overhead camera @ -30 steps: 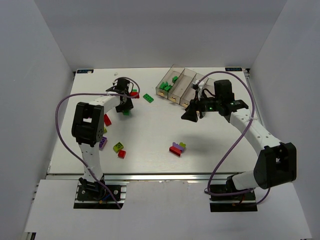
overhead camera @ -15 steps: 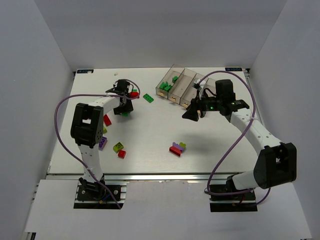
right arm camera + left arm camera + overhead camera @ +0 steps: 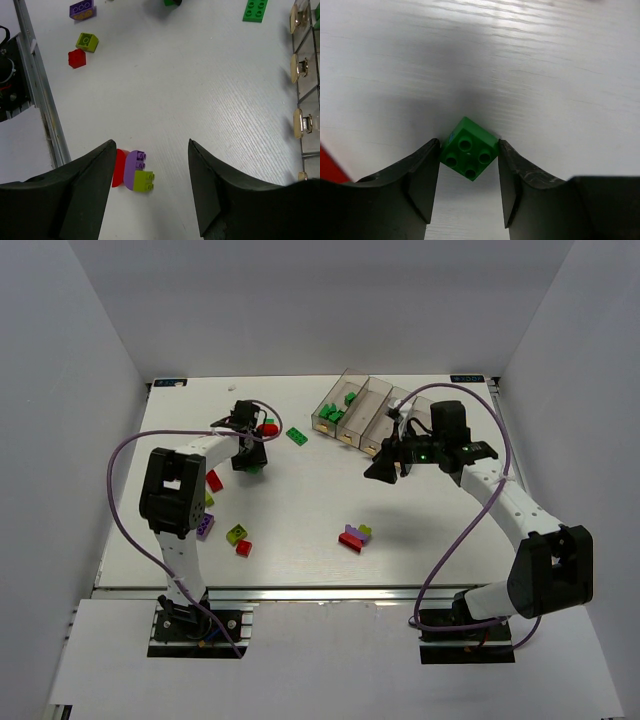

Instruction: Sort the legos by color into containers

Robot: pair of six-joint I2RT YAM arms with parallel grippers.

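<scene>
The left tool (image 3: 468, 146) is closed on a small square green brick (image 3: 469, 155) at the far left part of the bench (image 3: 300, 500), its fingers pressing on two opposite corners. The brick is studs up and turned diamond-wise, with one corner pointing away from the wrist; being square, it has no long axis. The right tool (image 3: 151, 144) hangs open and empty above the bench near the containers (image 3: 372, 400), whose long axes run diagonally from near-left to far-right. Several green legos (image 3: 330, 413) lie in the leftmost one. A flat green plate (image 3: 297, 435) lies slantwise between the left tool and the containers.
</scene>
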